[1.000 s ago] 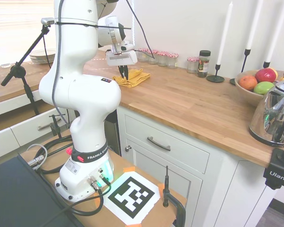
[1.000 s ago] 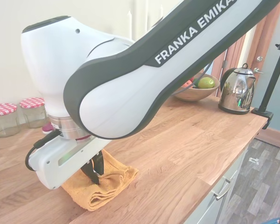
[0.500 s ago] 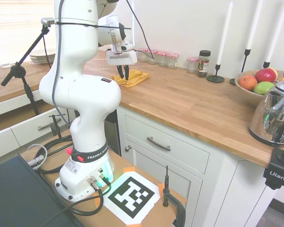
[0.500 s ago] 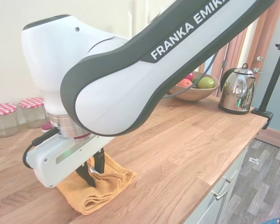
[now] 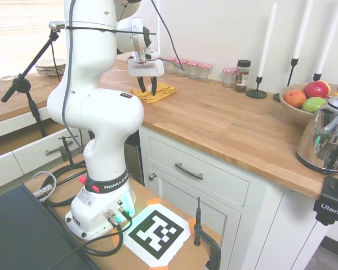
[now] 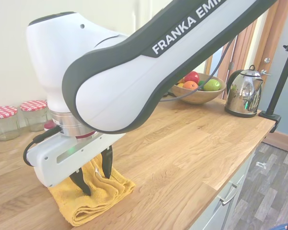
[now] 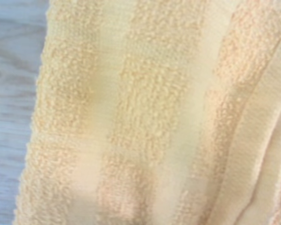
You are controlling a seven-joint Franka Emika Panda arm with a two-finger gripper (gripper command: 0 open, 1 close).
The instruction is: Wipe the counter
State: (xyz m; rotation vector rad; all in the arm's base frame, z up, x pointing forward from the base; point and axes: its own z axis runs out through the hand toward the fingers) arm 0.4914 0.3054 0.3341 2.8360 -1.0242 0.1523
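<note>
Fruit bowl, kettle, candlesticks, jars

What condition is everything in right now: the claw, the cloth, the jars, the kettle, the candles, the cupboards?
Gripper: open, fingers down on the cloth.
Yellow towel: folded, bunched, lying on the counter.
Jars: lids on.
Kettle: lid closed.
Candles: unlit, upright.
Fruit bowl: full.
Cabinet drawer: shut.
</note>
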